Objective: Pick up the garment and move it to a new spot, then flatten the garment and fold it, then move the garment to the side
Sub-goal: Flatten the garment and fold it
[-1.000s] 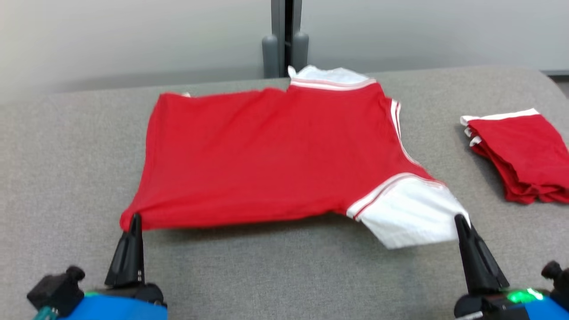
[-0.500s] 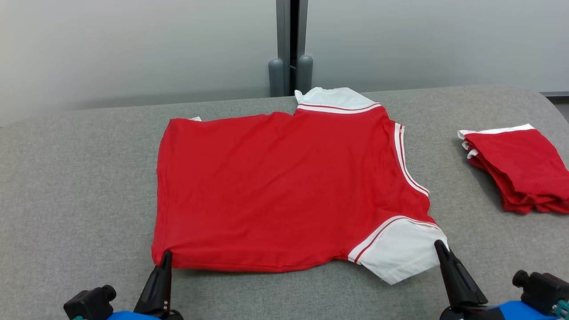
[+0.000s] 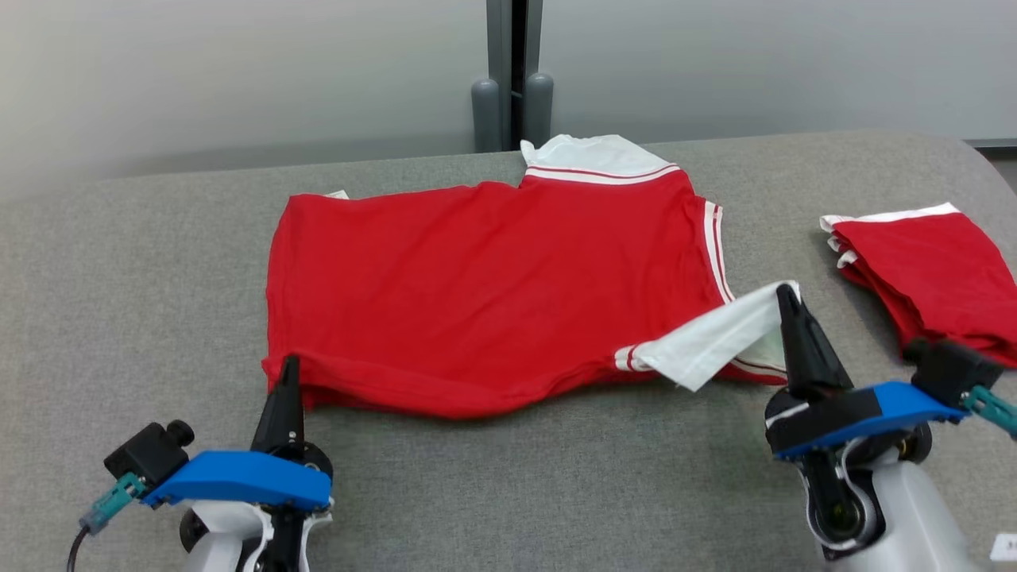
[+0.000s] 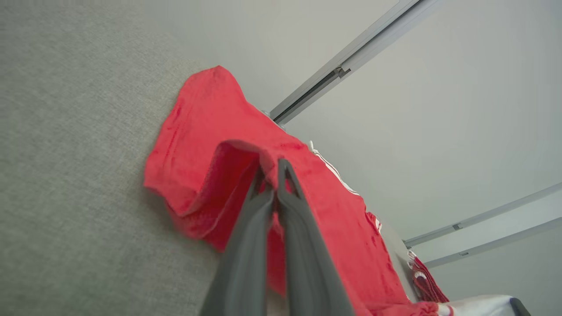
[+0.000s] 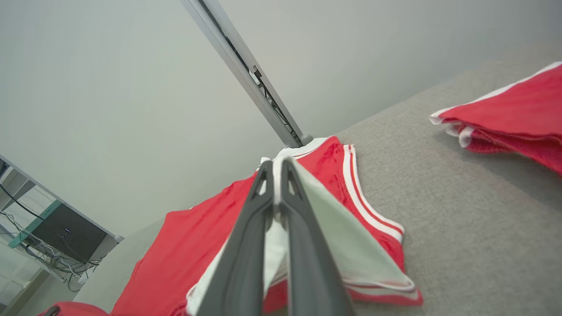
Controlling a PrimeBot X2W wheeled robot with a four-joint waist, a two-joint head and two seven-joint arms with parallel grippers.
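Red T-shirt (image 3: 493,294) with white sleeves lies spread across the middle of the grey fabric-covered bench (image 3: 119,278), its collar end toward the robot's right. The left claw (image 3: 288,367) is pinched shut on the near hem corner, where the red cloth is bunched and raised slightly. The right claw (image 3: 785,295) is clamped on the near white sleeve (image 3: 707,345), holding it up off the bench. A folded stack of red garments (image 3: 929,278) sits apart at the bench's right end.

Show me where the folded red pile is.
In the head view, the folded red pile lies at the grey table's far right, beside the right hand.
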